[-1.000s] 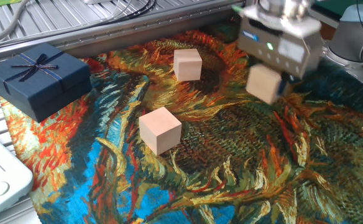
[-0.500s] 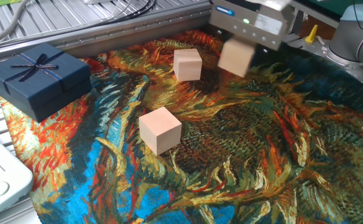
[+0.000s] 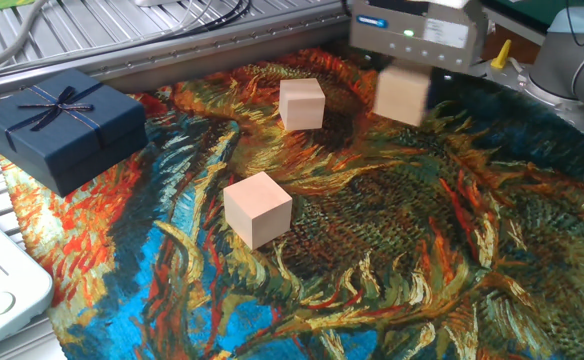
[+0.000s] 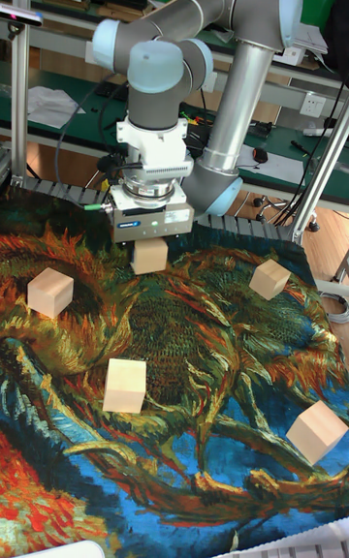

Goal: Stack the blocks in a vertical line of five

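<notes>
Gripper (image 4: 148, 246) clamps block (image 3: 402, 94) aloft, beside far block (image 3: 301, 103)

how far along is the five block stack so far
Nothing is stacked yet. The gripper holds one block lifted above the cloth. The four other blocks lie apart and single: far-left block, near-middle block, right-rear block and right-front block. Left to do: set down a base, then build all five up.
</notes>
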### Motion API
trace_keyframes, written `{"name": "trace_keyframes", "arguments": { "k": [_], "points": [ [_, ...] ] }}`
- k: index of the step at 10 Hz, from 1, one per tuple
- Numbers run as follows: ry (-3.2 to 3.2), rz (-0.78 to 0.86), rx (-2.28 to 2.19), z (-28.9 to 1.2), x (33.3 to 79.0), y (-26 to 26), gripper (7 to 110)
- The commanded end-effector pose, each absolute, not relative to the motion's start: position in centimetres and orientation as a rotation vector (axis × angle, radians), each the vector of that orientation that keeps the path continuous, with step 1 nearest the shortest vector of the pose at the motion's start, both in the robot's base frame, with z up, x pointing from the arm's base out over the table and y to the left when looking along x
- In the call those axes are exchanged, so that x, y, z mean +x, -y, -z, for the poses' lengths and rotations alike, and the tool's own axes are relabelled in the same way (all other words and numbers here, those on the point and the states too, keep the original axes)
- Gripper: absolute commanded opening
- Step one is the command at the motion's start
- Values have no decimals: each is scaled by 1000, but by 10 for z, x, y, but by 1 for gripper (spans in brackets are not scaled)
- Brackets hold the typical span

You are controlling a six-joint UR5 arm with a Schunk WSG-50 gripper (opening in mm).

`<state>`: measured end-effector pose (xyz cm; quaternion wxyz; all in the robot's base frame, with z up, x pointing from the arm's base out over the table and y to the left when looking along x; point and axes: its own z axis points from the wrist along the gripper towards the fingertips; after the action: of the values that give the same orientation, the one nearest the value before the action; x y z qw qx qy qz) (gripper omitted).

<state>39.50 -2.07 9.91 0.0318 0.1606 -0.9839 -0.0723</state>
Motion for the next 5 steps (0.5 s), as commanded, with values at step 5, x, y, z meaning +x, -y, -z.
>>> {"name": "trace_keyframes", "arguments": {
  "k": [5],
  "points": [
    [2930, 216, 680, -115, 418, 67, 7]
  ]
}}
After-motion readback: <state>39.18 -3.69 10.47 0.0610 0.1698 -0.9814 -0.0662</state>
